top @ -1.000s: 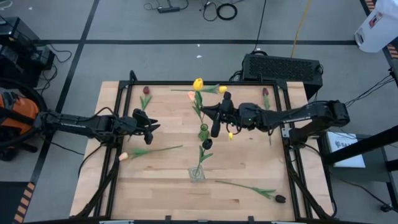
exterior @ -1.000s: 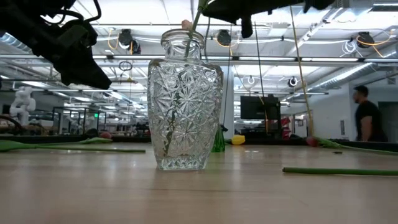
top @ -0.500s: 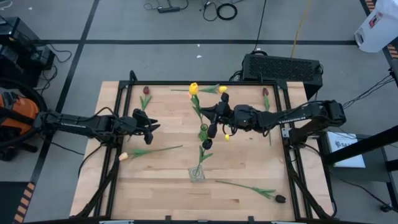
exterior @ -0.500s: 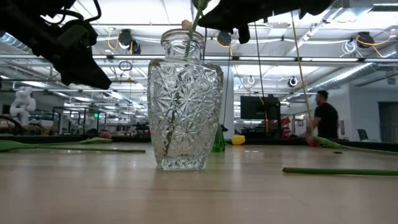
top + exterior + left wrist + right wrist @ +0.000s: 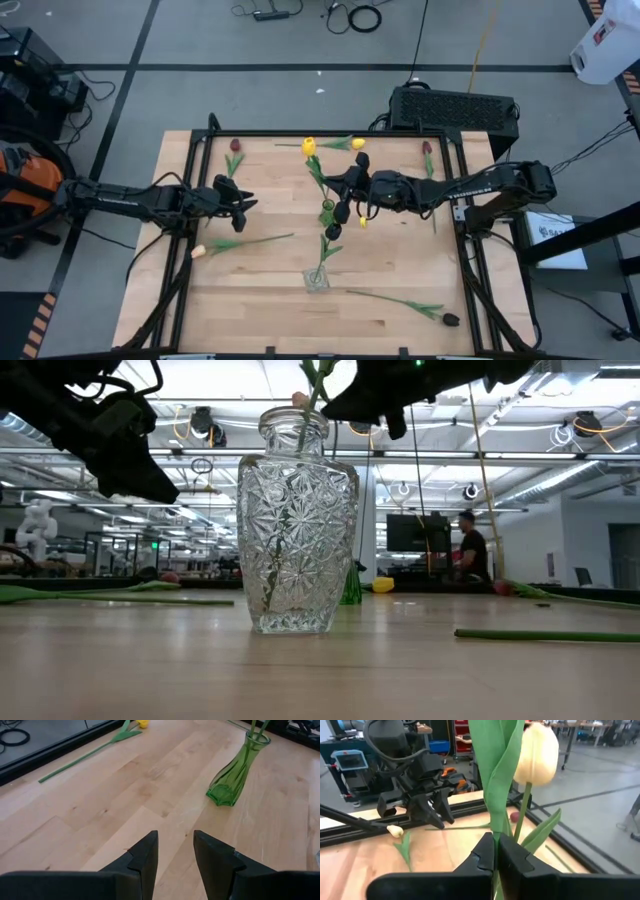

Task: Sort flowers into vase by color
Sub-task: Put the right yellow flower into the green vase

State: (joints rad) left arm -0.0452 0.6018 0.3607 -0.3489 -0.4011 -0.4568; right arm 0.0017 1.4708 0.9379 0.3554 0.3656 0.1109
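Observation:
My right gripper (image 5: pixel 336 200) hangs over the table's middle, shut on a yellow tulip whose head (image 5: pixel 309 146) is out of sight above the right wrist view (image 5: pixel 536 752). Right under it stands the green vase (image 5: pixel 327 212) (image 5: pixel 235 770), with thin green stalks in its mouth. The clear cut-glass vase (image 5: pixel 317 280) (image 5: pixel 297 530) stands nearer the near edge and holds a dark-headed tulip (image 5: pixel 333 232) by its stem. My left gripper (image 5: pixel 240 203) (image 5: pixel 175 840) hovers open at the table's left, touching nothing. My right gripper pinches the yellow tulip's stem and a long leaf (image 5: pixel 496 827) between its two fingers, some way below the head. The fingers come about level from the table's right, across the stem. The tulip stands upright, head above the fingers, its lower end down at the green vase's mouth.
Loose tulips lie flat on the wood: maroon ones at the far left (image 5: pixel 235 146) and far right (image 5: pixel 427 148), a yellow one (image 5: pixel 358 144) at the far edge, a peach one (image 5: pixel 198 250) near my left arm, a dark one (image 5: pixel 450 320) at the near right. A person walks in the room beyond (image 5: pixel 468 550).
My right gripper has moved down a little, still shut on the yellow tulip, lowering it over the green vase. The tulip's head has shifted left and slightly toward the near edge. In the room behind, a person has walked leftward.

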